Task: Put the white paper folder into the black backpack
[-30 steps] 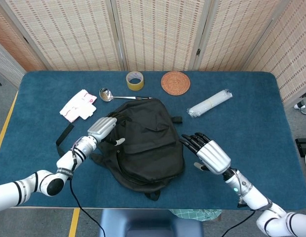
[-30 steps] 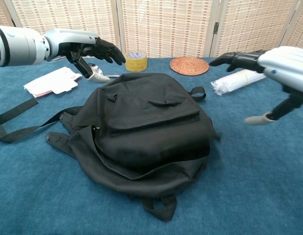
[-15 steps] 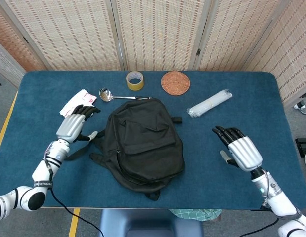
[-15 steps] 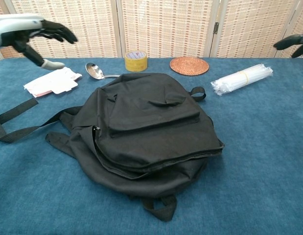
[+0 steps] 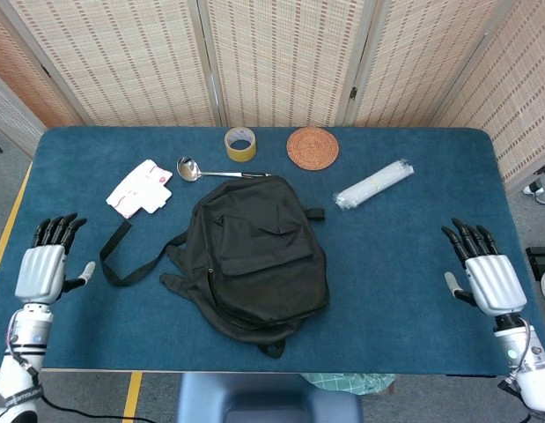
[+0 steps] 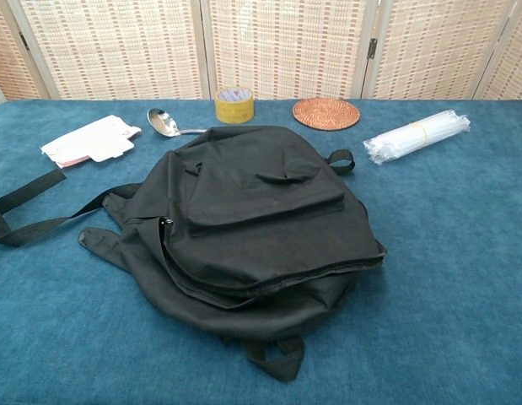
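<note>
Change: both hands have drawn back from the black fabric backpack (image 5: 254,256) to the table's side edges, so it lies unattended.
Table: one blue cloth-covered table (image 5: 404,291).
Backpack: one, mid-table, lying flat, its zip looking open.
Hands: two; left hand (image 5: 43,269) at the left edge, right hand (image 5: 486,275) at the right edge, fingers spread, holding nothing.
Folder: no white paper folder shows on the table; judging by this, it may already be inside.
Others: one white paper packet (image 5: 140,189), one plastic-wrapped white bundle (image 5: 373,184), one woven round coaster (image 5: 313,146), one metal spoon (image 5: 202,170), one yellow tape roll (image 5: 240,143), all along the far edge.
</note>
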Controlling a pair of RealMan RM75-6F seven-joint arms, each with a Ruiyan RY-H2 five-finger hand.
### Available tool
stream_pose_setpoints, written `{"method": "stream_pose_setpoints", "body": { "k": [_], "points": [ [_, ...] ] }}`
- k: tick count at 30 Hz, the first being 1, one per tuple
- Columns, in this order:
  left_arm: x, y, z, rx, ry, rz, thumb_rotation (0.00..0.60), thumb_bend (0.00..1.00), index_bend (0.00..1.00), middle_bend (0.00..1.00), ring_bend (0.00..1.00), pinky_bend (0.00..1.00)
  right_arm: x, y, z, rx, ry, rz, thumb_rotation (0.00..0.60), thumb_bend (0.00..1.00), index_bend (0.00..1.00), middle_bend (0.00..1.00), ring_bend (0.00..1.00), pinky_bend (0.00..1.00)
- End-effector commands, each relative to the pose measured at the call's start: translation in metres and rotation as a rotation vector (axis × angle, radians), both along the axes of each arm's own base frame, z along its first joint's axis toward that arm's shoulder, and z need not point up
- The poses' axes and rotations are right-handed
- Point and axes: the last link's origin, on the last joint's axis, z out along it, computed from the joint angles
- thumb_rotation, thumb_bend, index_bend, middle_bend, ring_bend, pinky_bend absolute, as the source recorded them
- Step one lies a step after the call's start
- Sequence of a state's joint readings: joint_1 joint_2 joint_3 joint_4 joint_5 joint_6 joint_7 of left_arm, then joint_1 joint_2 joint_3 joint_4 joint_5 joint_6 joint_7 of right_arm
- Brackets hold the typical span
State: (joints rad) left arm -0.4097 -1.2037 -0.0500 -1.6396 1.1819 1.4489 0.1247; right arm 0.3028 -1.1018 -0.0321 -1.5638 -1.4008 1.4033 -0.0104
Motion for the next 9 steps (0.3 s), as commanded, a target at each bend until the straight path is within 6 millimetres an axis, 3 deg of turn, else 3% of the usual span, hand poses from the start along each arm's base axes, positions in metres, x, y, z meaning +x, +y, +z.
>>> {"method": "stream_pose_setpoints", "body": {
  "k": [1, 9],
  "points": [
    [-0.011, -0.026, 0.005, 0.011, 0.043, 0.025, 0.6, 0.38, 0.16, 0.1, 0.08, 0.0, -0.006, 0.011, 0.01, -0.058, 0.013, -0.03, 0.6, 0.48, 0.0, 0.0, 0.07, 0.01],
    [-0.019, -0.065, 0.007, 0.024, 0.037, 0.053, 0.6, 0.38, 0.16, 0.1, 0.08, 0.0, -0.014, 0.036, 0.023, -0.15, 0.021, -0.1, 0.6, 0.48, 0.0, 0.0, 0.07, 0.01]
  ]
}}
